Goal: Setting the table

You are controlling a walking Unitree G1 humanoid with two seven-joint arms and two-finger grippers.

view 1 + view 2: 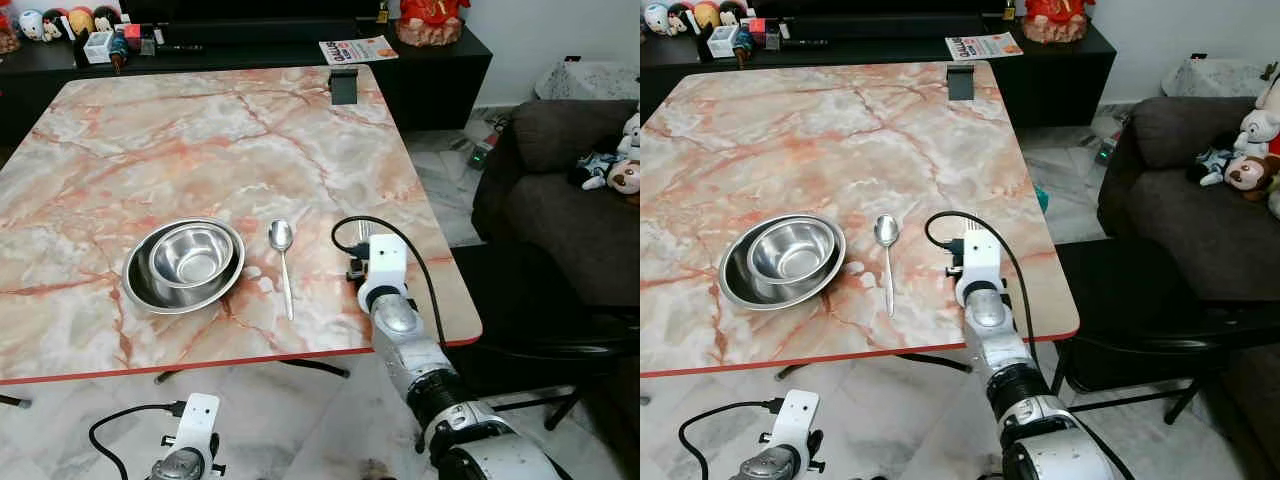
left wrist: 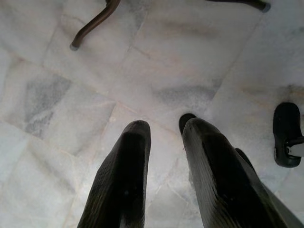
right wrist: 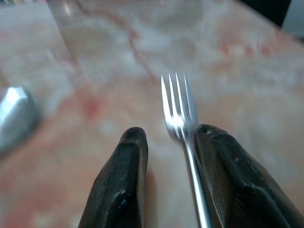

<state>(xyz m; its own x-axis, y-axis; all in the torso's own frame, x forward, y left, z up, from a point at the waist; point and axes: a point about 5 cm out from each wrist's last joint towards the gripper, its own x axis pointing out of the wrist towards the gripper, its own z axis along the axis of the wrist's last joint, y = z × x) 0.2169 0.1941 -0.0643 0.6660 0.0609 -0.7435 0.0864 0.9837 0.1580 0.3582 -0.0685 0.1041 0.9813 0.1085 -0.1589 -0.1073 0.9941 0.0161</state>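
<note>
Right gripper [image 3: 166,161] fingers stood parted, fork [image 3: 178,107] against one; fork best laid parallel beside the spoon [image 1: 282,248], opposite the bowls [image 1: 185,262]; left gripper [image 2: 164,161] parted, idle

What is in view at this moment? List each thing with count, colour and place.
table: one, pink marble top.
bowls: two, steel, nested, near edge.
spoon: one, steel, right of the bowls.
fork: one, steel, between the right gripper's fingers.
booklet: one, on the dark cabinet.
sofa: one, dark, with soft toys.
right gripper: over the table, right of the spoon.
left gripper: idle, open over the floor.
</note>
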